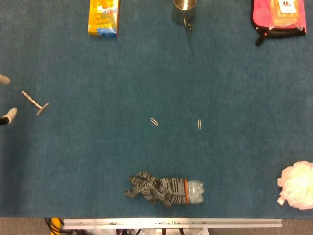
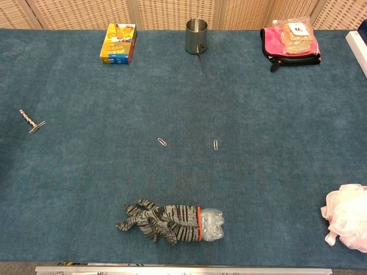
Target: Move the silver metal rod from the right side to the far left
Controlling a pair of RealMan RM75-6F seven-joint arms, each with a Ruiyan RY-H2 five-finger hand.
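So the silver metal rod (image 1: 34, 102) is lying flat on the blue worktop (image 1: 220, 73) way over at the far left, angled a bit with its little crossbar end pointing toward the middle. The left robot hand (image 1: 6, 98) is barely in the head view, just two pale fingertips (image 1: 10, 113) poking in at the left edge, spread apart on either side of the rod's end and not touching it, so it's holding nothing. The chest view doesn't catch that hand at all, and the right robot hand isn't visible in either view. Other stuff around: an orange box (image 1: 103, 17) and a metal cup (image 1: 184, 11) along the far edge, a pink pouch (image 1: 278, 15) in the far right corner, two paper clips (image 1: 154, 121) near the middle, a striped glove with a plastic bottle (image 1: 166, 190) stuffed in it near the front edge, and a pale pink bath puff (image 1: 297, 185) at the right front.
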